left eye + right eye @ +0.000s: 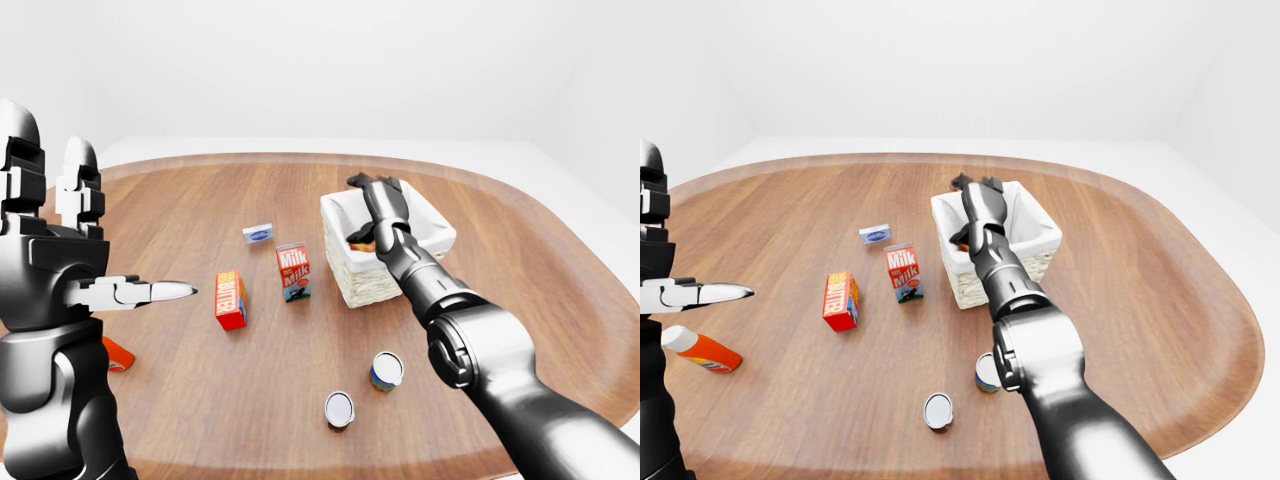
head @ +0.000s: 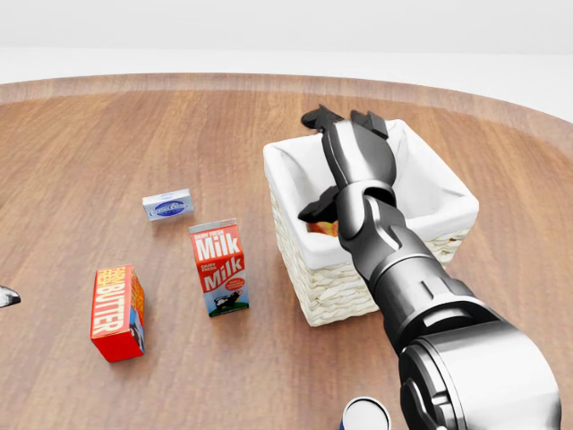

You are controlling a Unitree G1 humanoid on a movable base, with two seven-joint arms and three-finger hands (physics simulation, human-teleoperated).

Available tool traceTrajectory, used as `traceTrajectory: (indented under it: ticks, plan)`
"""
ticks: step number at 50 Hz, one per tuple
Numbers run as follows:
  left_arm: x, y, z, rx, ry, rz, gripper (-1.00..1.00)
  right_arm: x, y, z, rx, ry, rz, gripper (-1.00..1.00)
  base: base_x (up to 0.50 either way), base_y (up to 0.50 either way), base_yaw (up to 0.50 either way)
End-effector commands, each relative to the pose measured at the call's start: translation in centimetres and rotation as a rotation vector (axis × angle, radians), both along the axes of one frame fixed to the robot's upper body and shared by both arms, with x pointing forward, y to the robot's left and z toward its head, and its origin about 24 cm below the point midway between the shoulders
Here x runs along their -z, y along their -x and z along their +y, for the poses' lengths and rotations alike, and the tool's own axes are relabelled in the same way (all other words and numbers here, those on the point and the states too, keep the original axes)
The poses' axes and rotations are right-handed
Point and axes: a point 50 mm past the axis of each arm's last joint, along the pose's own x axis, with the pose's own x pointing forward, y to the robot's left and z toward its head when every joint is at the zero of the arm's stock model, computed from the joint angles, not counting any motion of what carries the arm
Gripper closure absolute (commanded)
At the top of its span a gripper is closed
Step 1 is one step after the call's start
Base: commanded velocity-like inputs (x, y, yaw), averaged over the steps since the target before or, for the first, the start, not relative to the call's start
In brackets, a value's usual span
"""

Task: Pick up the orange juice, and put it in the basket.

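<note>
1. Basket (image 2: 285, 170) as landmark. Nearest the camera, on the basket's viewer side: two cans (image 1: 386, 370), standing on the table (image 1: 200, 400).
2. Left of the basket: milk carton (image 2: 219, 267), butter box (image 2: 117, 312).
3. Orange juice (image 2: 324, 227) lies inside the basket, low against its near wall. Placing looks done; only withdrawal left.
4. Right hand (image 2: 345, 143) just above the juice, fingers spread wide, holding nothing.
5. Left hand (image 1: 60, 250) well left of the basket, fingers open, empty.

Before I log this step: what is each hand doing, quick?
Left hand: open, empty, raised clear of the table.
Right hand: open over the basket; orange juice lies inside, released.
</note>
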Motion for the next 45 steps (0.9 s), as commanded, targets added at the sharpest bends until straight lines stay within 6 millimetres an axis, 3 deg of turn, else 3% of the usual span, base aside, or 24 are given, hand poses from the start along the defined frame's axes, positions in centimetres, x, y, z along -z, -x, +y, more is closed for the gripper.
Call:
traceTrajectory:
  ticks: [1,45]
  plan:
    - [-0.1,0.0,0.0,0.000,0.000,-0.003,-1.00,-0.4,-0.1,0.0,-0.001,0.003,-0.015,-1.00,0.00,0.00,0.00]
    - [-0.1,0.0,0.0,0.000,0.000,-0.003,-1.00,-3.8,-0.9,-0.3,-0.012,0.050,-0.088,-1.00,0.00,0.00,0.00]
